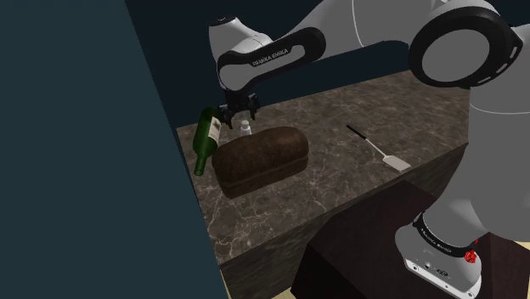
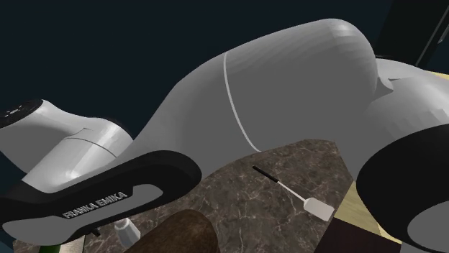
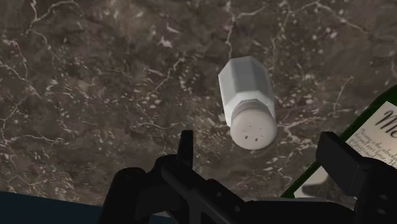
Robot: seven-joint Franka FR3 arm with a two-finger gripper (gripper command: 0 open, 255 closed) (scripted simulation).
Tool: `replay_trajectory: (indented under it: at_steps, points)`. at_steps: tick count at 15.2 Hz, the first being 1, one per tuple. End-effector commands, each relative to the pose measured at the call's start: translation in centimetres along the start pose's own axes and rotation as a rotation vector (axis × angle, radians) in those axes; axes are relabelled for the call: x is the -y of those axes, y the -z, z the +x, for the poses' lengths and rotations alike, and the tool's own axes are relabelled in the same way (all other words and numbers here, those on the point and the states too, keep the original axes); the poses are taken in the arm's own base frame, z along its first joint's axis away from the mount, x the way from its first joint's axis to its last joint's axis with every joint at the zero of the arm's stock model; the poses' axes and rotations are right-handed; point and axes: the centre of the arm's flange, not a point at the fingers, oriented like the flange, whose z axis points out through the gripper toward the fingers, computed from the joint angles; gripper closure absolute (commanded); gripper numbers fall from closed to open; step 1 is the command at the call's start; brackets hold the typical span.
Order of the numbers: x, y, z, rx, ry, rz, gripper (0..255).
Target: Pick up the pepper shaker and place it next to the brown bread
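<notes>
Gripper (image 1: 241, 116) hangs right over the white pepper shaker (image 1: 245, 127), fingers (image 3: 343, 162) spread wide, nothing held: looks lined up for a top-down grab. Shaker's upright on the marble counter (image 1: 357, 187), btwn green bottle (image 1: 206, 136) & brown bread (image 1: 259, 159), so tight clearance w/ the bottle.

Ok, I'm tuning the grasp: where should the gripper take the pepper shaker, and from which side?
Probably its faceted body below the cap, from straight above: the pepper shaker stands upright, with the bottle and bread close beside it.
</notes>
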Motion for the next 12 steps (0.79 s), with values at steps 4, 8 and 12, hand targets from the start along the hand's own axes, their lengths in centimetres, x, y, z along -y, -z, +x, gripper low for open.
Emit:
replay_trajectory:
  at_steps: [4,8,12]
  points:
    - [0.0,5.0,0.0,0.000,0.000,0.000,0]
    - [0.0,5.0,0.0,0.000,0.000,0.000,0]
    - [0.0,5.0,0.0,0.000,0.000,0.000,0]
